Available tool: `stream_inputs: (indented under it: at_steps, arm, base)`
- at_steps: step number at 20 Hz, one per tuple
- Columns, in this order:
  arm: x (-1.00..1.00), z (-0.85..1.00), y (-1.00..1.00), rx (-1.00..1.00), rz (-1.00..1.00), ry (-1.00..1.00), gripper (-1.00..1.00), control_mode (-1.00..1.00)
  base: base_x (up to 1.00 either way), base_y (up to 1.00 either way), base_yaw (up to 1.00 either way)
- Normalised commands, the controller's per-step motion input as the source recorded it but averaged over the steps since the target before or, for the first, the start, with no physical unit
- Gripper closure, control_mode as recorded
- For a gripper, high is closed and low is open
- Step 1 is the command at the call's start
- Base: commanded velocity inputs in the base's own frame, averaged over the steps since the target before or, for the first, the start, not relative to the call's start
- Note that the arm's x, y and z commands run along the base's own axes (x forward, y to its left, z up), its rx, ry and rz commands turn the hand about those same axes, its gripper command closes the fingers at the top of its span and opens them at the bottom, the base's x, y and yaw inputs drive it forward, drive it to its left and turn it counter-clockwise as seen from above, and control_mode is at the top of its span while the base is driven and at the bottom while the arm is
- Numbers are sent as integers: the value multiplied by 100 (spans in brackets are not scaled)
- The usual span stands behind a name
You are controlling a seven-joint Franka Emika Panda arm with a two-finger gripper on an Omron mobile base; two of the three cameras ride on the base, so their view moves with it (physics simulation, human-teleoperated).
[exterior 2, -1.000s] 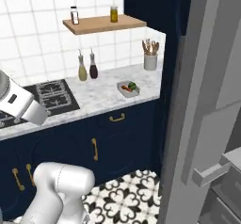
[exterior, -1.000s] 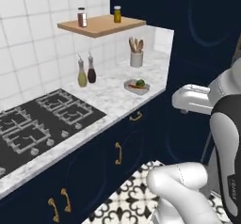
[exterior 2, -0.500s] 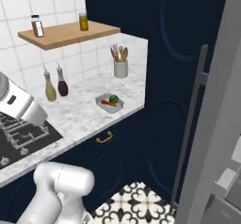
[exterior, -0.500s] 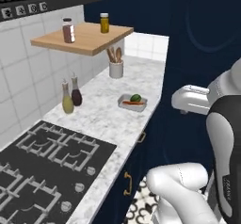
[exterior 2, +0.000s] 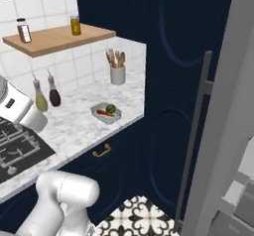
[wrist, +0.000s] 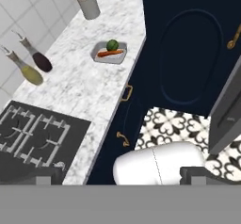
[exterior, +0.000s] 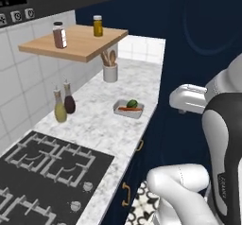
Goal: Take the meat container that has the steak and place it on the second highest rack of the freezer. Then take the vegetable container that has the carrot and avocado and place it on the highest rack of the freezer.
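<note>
Hand view: vegetable tray with carrot and avocado near the counter's front edge, handy for pickup, well apart from the gripper, whose jaws stand wide, holding nothing. Right base view adds the freezer door with bar handle, swung open beside the dark cabinet. Steak: not located.

White glossy arm with rounded, bulbous links; dark grey-black joint band edged white, small white lettering on it; stubby white cylindrical segment at one end; smooth white elbow.
</note>
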Motion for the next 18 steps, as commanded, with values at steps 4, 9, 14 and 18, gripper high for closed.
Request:
stream_inputs:
  at_steps: [4,9,14,18]
  arm:
    - [0,0,0,0,0,0,-100,100]
    - [32,-16,-5,3,-2,4,-100,-100]
    - [100,-82,-4,2,-6,9,-100,-100]
    - [100,-95,0,0,-6,6,-100,-100]
  base:
    - [41,-51,0]
    - [35,-7,0]
    - [0,0,0]
    - [0,0,0]
